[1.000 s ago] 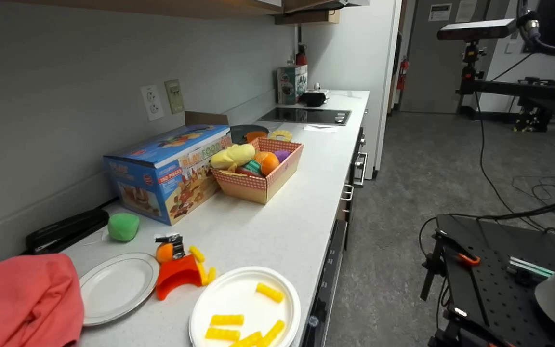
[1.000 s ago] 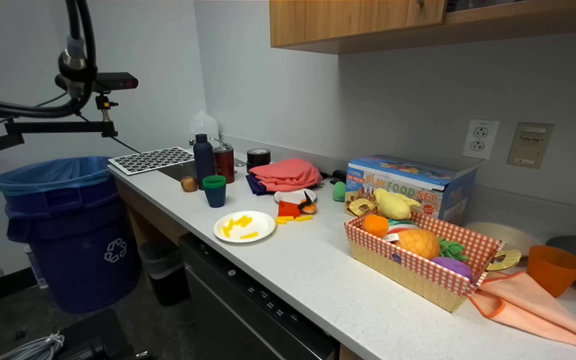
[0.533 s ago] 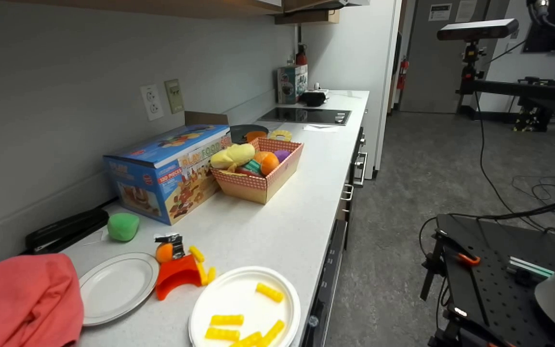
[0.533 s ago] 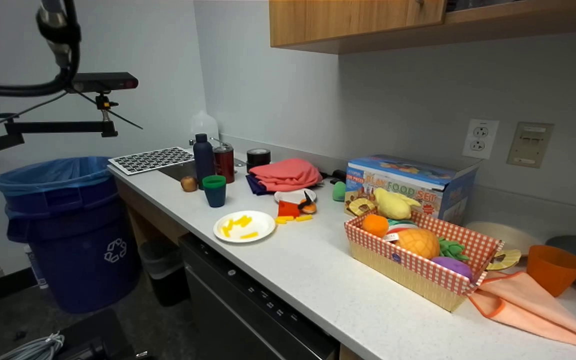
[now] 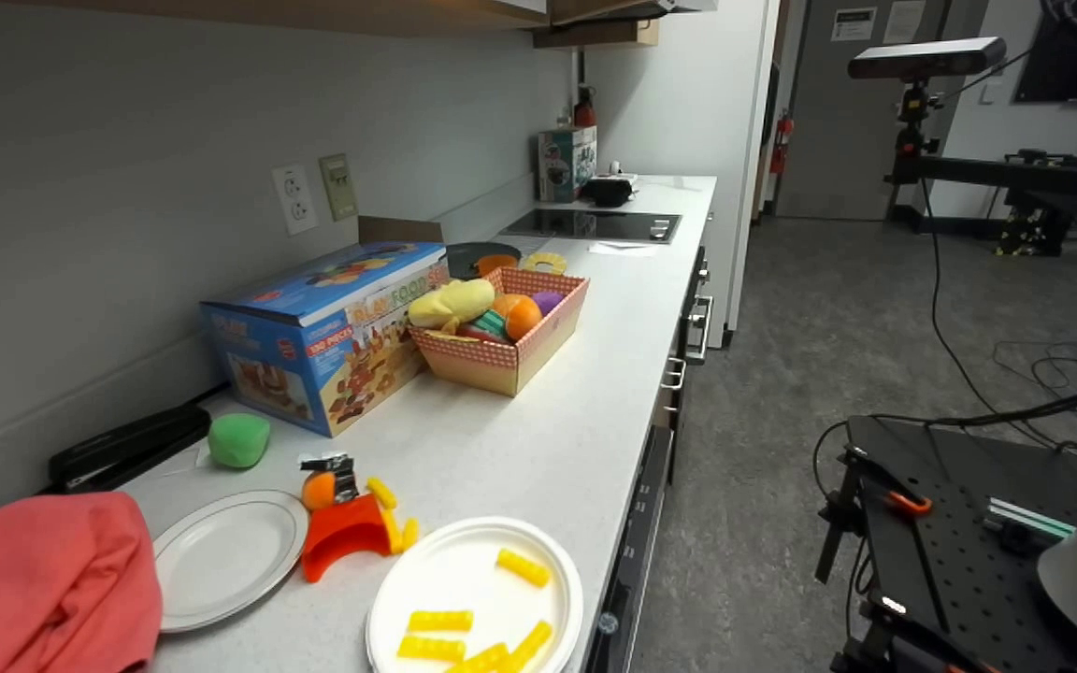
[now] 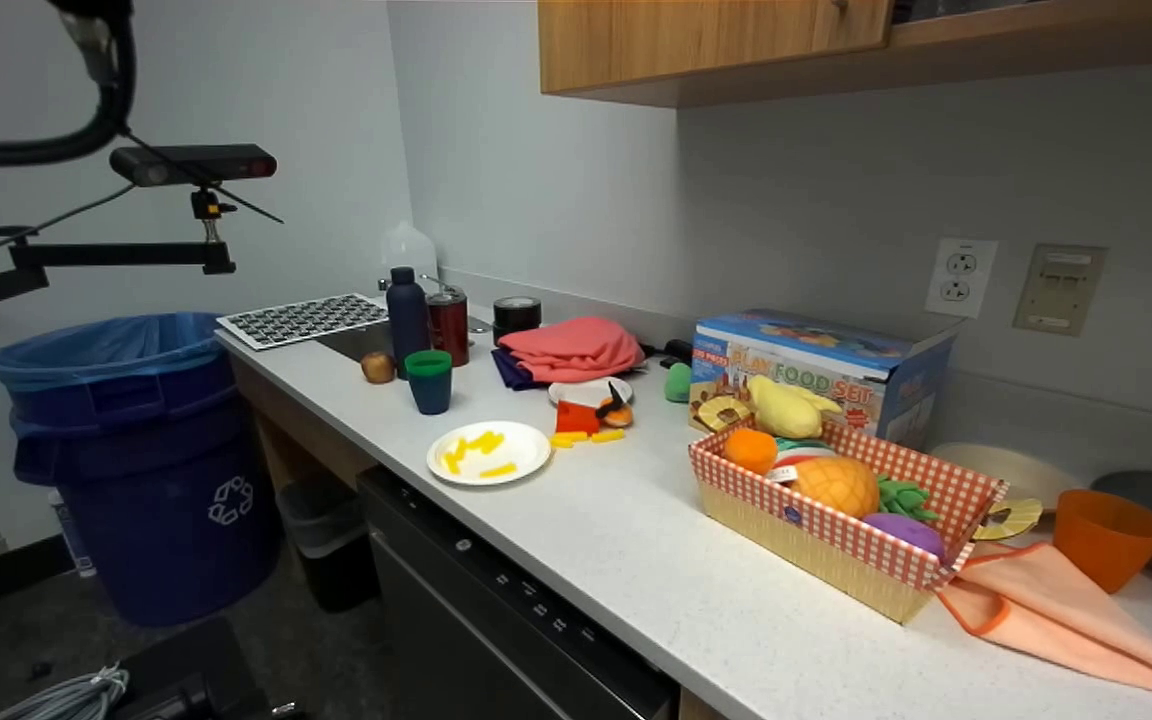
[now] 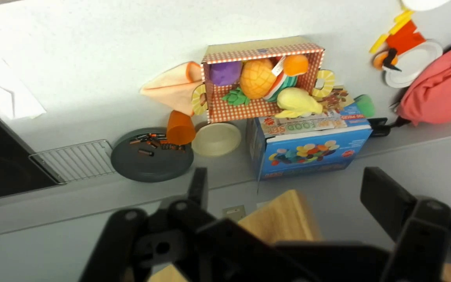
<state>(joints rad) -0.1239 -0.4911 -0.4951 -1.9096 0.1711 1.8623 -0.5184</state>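
Gripper spread wide, holding nothing

Between its fingers shows the wooden cabinet, which a careless swing could strike. Farther, the play-food box stands beside the toy basket on the counter; misjudged depth might topple either.

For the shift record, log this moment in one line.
gripper: open, holding nothing | gingham basket: plush pineapple inside; beside Play Food Set box | white plate: toy french fries on it
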